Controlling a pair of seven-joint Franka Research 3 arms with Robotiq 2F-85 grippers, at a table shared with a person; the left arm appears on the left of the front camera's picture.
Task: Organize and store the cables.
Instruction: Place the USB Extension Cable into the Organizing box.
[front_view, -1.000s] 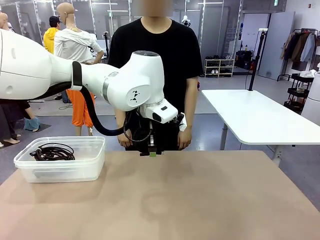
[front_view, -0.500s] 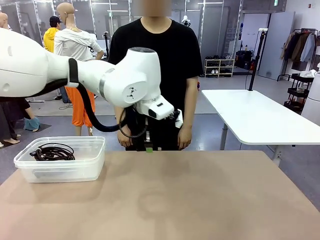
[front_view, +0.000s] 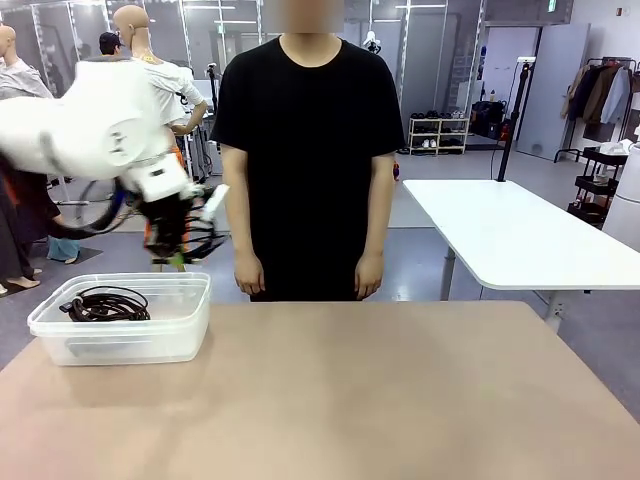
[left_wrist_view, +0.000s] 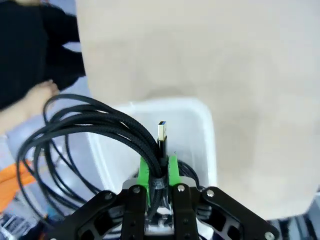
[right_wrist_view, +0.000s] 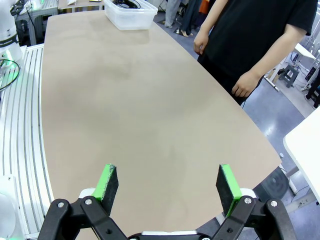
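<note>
My left gripper (left_wrist_view: 159, 175) pinches a coiled black USB cable (left_wrist_view: 95, 130) just above the clear plastic bin (front_view: 120, 318), where one coil (front_view: 105, 303) already lies. Only this drop looks left. My right gripper (right_wrist_view: 168, 185) hangs wide, empty.

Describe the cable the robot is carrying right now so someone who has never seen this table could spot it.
Start at the clear plastic bin on the tan table's left end. Just above it, the left gripper pinches a black braided cable, its loops dangling beside the fingers. Unlike the coil lying in the bin, this one hangs in the air.
</note>
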